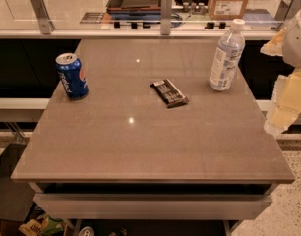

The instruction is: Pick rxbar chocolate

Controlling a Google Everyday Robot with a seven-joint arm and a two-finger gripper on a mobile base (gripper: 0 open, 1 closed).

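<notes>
The rxbar chocolate (169, 93) lies flat on the tabletop (140, 146), just left of the water bottle (225, 58); the gripper (289, 95) hangs right of that bottle, fully open. It should descend squarely across the bar's narrow width

Glossy table (140, 146), matt gripper (282, 113) at right

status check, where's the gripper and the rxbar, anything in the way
Gripper at right edge of view, beside the table. Rxbar chocolate flat mid-table, untouched. Water bottle upright on the gripper's side of it, set back.
</notes>
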